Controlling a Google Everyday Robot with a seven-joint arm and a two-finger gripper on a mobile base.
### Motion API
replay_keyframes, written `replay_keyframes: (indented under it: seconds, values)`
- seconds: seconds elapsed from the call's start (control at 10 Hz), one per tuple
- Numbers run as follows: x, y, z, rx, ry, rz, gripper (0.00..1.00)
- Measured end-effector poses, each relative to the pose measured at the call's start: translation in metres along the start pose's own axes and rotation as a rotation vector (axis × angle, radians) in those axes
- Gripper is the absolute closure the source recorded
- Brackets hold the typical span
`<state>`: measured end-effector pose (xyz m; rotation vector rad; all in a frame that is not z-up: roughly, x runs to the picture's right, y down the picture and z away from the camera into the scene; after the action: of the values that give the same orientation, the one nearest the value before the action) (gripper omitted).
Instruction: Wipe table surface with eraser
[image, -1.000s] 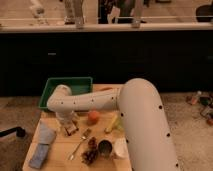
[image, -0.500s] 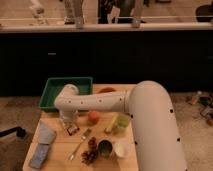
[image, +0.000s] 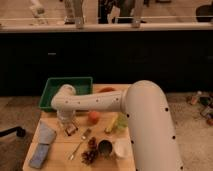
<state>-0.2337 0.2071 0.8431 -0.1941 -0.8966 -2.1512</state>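
Gripper (image: 68, 123) shut on nothing, just above table surface (image: 60, 150).

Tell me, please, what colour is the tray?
Green tray, camera view; the gripper, beside it, is shut and empty.

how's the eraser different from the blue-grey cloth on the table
The small dark-sided shape with a pale top is the gripper's fingers, not the eraser; the blue-grey cloth is larger, flat and soft-looking.
No eraser sits under the tool, which is shut on nothing; the cloth lies untouched nearer the table surface's left edge.
The cloth rests on the wooden top, in front of the green tray.
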Motion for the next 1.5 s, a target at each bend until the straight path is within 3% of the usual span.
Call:
replay_keyframes:
  seconds: [0.2, 0.5, 0.8, 1.2, 1.5]
  values:
    - [0.004, -0.014, 0.005, -0.003, -0.027, -0.048, 1.0]
    - [0.003, -0.016, 0.005, -0.002, -0.027, -0.05, 1.0]
    - [-0.014, -0.022, 0.0, -0.025, -0.049, -0.068, 1.0]
    - [-0.043, 0.027, -0.02, -0.066, -0.014, 0.019, 1.0]
    - [-0.038, 0.037, -0.019, -0.079, -0.017, 0.034, 1.0]
